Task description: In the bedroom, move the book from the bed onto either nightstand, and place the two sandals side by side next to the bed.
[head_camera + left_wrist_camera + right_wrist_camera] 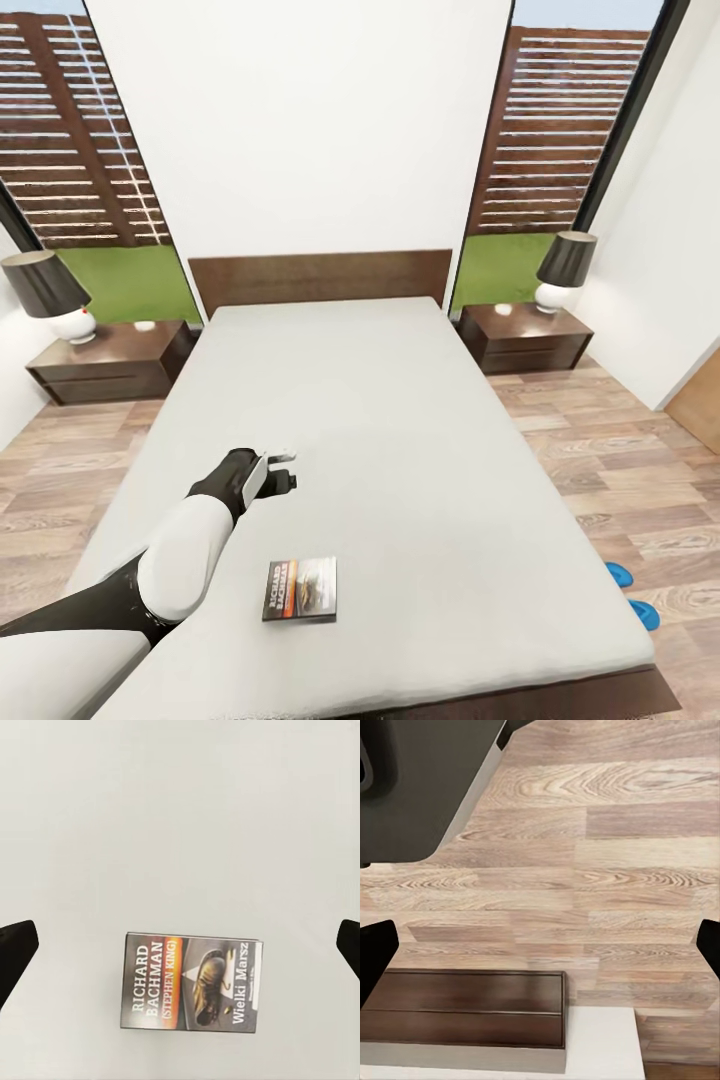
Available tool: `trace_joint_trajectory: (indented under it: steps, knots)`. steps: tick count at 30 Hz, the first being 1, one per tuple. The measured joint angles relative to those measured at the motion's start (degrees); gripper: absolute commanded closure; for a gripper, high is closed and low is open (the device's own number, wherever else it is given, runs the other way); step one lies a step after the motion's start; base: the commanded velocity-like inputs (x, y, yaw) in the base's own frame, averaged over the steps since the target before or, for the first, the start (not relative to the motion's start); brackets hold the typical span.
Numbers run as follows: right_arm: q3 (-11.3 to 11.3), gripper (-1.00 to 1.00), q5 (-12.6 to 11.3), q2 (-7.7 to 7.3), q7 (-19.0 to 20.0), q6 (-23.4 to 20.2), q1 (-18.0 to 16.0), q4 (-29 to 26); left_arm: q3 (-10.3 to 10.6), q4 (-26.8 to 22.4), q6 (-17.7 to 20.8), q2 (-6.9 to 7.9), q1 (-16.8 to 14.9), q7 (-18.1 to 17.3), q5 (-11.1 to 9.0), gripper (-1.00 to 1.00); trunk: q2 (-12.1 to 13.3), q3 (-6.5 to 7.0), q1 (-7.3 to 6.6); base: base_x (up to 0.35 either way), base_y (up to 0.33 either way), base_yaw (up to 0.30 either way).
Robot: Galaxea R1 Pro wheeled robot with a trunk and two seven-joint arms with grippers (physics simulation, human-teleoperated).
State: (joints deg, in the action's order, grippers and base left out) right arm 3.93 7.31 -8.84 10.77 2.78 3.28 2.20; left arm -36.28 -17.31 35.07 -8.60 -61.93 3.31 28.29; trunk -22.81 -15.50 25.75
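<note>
While your left arm reaches out over the bed [400,420], its gripper [283,468] hangs above the pale mattress, just beyond the book [300,590] and apart from it. Your left wrist camera looks straight down on the book [192,982]: it lies flat on the sheet, cover up, with white lettering "RICHARD BACHMAN" beside an orange band and a shoe photo. The dark fingertips [15,952] sit at the far edges of that frame, spread wide with nothing between them but mattress and book.

Both nightstands stand by the headboard, one on the left [110,362] and one on the right [524,338], each with a lamp on top. Two blue sandals [632,595] lie on the plank floor near the bed's right side, close to the foot, their near parts hidden by the mattress edge.

Your right wrist camera faces the wood floor [607,855] and a dark brown wooden panel [465,1009]; its fingertips [373,952] are likewise set wide and hold nothing.
</note>
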Motion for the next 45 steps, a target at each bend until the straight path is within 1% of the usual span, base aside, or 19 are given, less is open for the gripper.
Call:
trace_joint_trajectory:
  steps: [12,30,45]
  knots:
    - [-0.12,-1.00,0.06,0.08,0.00,0.00,0.00,0.00,0.03,-0.15,-0.19,0.24,0.00,0.01,-0.06,-1.00,0.00,-1.14,0.00,0.000,0.000,0.000]
    - [-0.17,-1.00,0.11,0.08,0.01,0.00,0.00,0.00,0.04,-0.34,-0.29,0.21,-0.01,-0.04,-0.10,-1.00,0.00,-2.85,0.00,0.000,0.000,0.000]
    - [-0.17,-1.00,0.12,0.10,0.02,0.00,0.00,0.00,0.08,-0.35,-1.52,0.23,-0.02,0.04,-0.05,-1.00,-0.01,-4.27,0.00,0.000,0.000,0.000]
